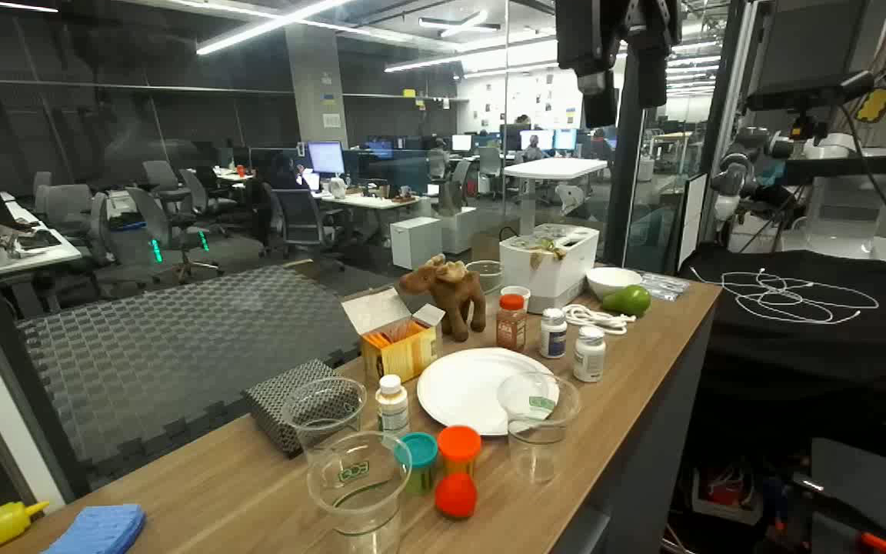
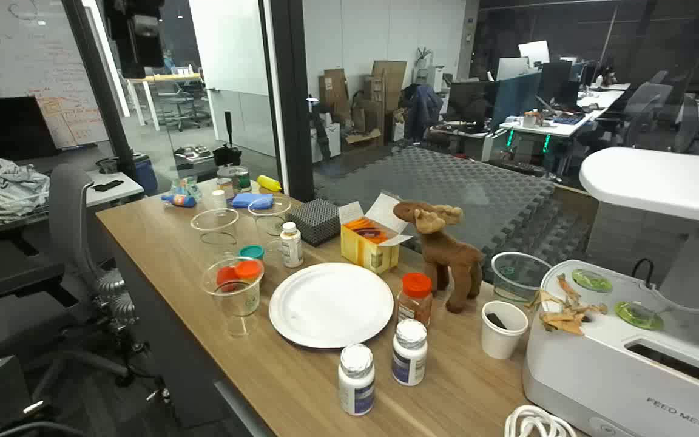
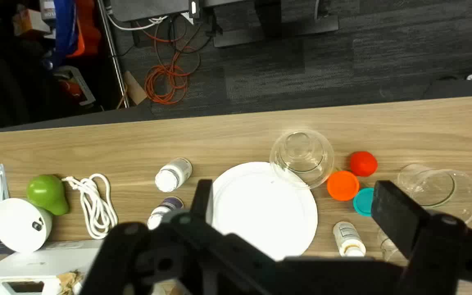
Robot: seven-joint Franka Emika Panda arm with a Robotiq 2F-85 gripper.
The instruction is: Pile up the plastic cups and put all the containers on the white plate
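Note:
Three clear plastic cups stand upright and apart: a cup [image 1: 541,454] beside the plate, a cup [image 1: 366,527] at the front and a cup [image 1: 320,408] behind it. A white plate [image 2: 331,306] lies bare on the table. A container with an orange lid [image 3: 343,185], one with a teal lid [image 3: 362,201] and a red one [image 3: 363,164] stand close together. A white bottle [image 1: 393,412] is near them. Two white pill bottles [image 2: 357,382] [image 2: 410,355] and a red-lidded jar [image 2: 415,297] stand beside the plate. My gripper [image 3: 295,194] is open and empty, high above the table [image 1: 625,96].
A tea box [image 1: 401,346], a brown toy moose [image 1: 454,296], a black mesh box [image 2: 318,221] and a white planter [image 1: 554,265] stand along the back. A further clear cup [image 2: 516,276] stands behind the moose. A green pear [image 3: 47,193] and white cord [image 3: 96,205] lie near the planter.

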